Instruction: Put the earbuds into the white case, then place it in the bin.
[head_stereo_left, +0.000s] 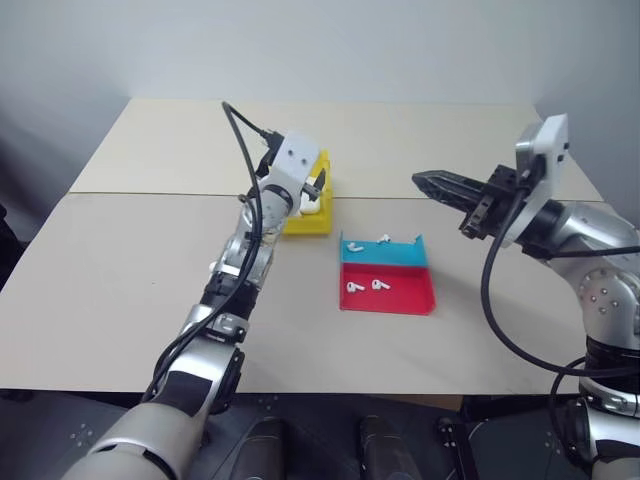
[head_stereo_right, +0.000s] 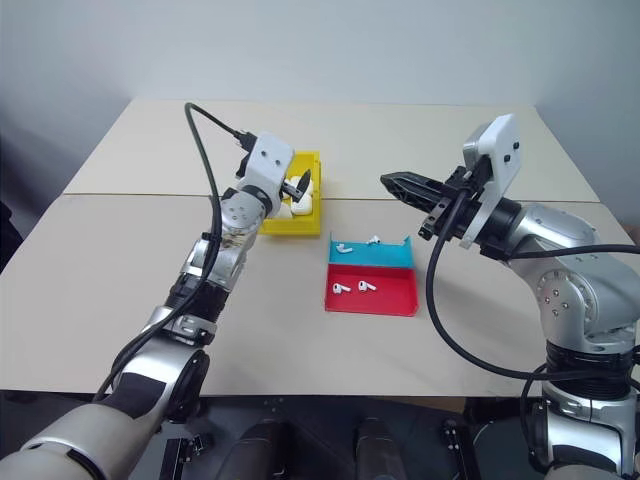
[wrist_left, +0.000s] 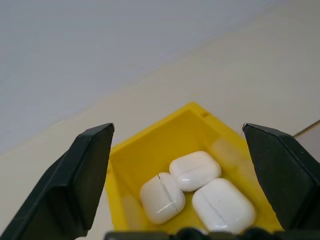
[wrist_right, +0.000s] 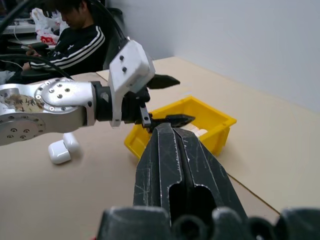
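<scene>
My left gripper hangs open just above the yellow bin, with nothing between its fingers. Three white cases lie shut in the bin: one farthest from the gripper, one beside it and one nearest. Several earbuds rest on the flat tray to the right of the bin: two on its blue half and two on its red half. My right gripper is shut and empty, held in the air to the right of the tray and pointing toward the bin.
The blue-and-red tray lies on the beige table between the arms. Two more white cases sit on the table beside my left forearm. A seated person is beyond the table's left side. A seam crosses the tabletop.
</scene>
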